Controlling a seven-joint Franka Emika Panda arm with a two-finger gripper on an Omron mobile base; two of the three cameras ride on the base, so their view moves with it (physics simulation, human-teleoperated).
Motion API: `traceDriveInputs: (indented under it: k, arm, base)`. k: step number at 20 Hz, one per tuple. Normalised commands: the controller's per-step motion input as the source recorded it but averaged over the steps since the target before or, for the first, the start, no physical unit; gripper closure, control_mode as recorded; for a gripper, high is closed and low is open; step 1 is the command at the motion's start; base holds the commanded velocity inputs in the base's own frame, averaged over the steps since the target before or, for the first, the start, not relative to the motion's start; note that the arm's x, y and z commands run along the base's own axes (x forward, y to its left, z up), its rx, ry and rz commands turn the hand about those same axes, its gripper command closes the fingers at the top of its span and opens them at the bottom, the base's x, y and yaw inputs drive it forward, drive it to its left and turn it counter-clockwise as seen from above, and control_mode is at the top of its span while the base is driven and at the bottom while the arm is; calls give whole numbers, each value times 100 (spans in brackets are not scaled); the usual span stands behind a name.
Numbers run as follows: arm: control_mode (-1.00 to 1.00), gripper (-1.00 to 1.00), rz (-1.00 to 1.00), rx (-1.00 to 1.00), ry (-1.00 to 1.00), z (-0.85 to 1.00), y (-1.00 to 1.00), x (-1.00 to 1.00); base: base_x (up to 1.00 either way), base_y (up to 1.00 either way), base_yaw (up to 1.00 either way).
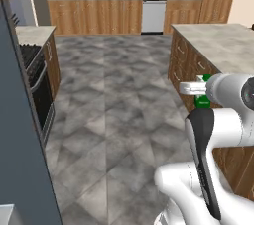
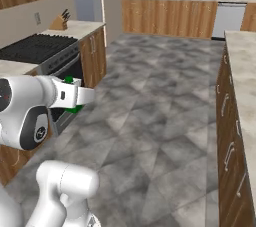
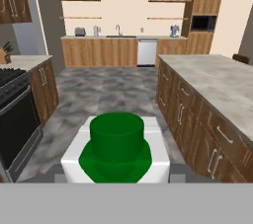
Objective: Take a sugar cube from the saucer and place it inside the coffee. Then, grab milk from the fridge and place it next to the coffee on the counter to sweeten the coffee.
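One milk (image 3: 116, 151) carton, green cap toward the camera, sits at bottom centre of the hand view, apparently clamped in the gripper (image 1: 200, 90) jaws, with the stove (image 3: 15, 114) at left and the counter (image 3: 217, 82) at right.

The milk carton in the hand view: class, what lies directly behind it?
Behind the milk runs grey tiled floor up to the far wooden cabinets. The floor just beyond the carton is open to view.
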Motion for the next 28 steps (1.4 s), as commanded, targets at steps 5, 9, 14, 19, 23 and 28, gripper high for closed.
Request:
traceDriveInputs:
  k: [5, 9, 14, 19, 23, 28]
  arm:
    - [100, 100, 0, 0, 0, 0, 0, 0]
    - [100, 100, 0, 0, 0, 0, 0, 0]
    - [100, 100, 0, 0, 0, 0, 0, 0]
    - [100, 100, 0, 0, 0, 0, 0, 0]
    - [100, 100, 0, 0, 0, 0, 0, 0]
    - [100, 100, 0, 0, 0, 0, 0, 0]
  base:
    - [100, 3, 0]
    - [100, 0, 2]
    - [100, 0, 3]
    - [100, 0, -14]
    - [100, 5, -24]
    - [100, 18, -24]
